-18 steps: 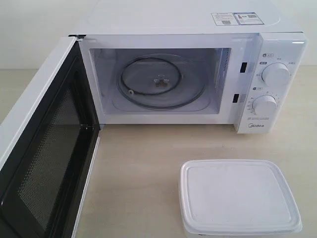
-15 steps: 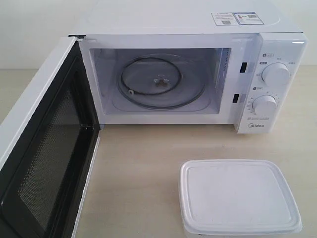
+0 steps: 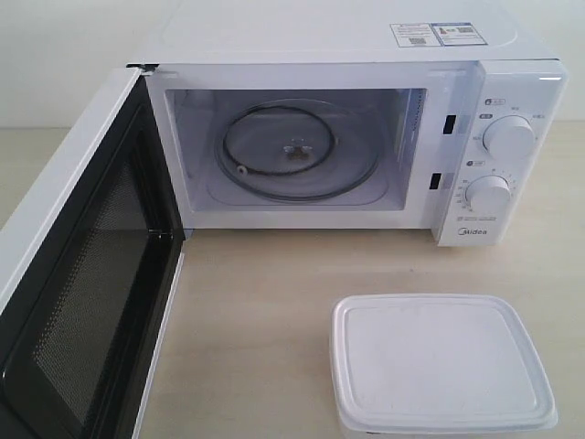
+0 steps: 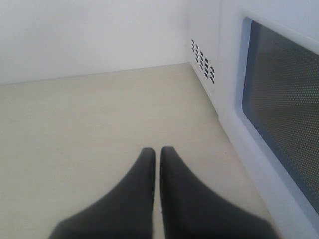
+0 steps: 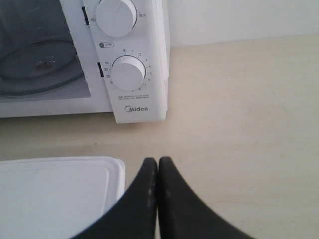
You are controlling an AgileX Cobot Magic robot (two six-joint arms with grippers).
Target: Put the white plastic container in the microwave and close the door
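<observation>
You have in view: 1 microwave (image 3: pixel 320 37) | 1 door (image 3: pixel 91 293) | 2 dials (image 3: pixel 509 137) (image 3: pixel 487 194) | 1 glass turntable (image 3: pixel 297 151) | 1 white plastic container (image 3: pixel 443 361) | 2 stickers (image 3: pixel 413 35) (image 3: pixel 457 32) | 1 desk (image 3: pixel 265 302)

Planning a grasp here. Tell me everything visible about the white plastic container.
The white plastic container is a rounded-rectangular box of translucent-looking white plastic, shut by a flat lid with a raised rim. It stands level on the table, in front of the microwave, by its dials. Nothing rests on it or grips it.
</observation>
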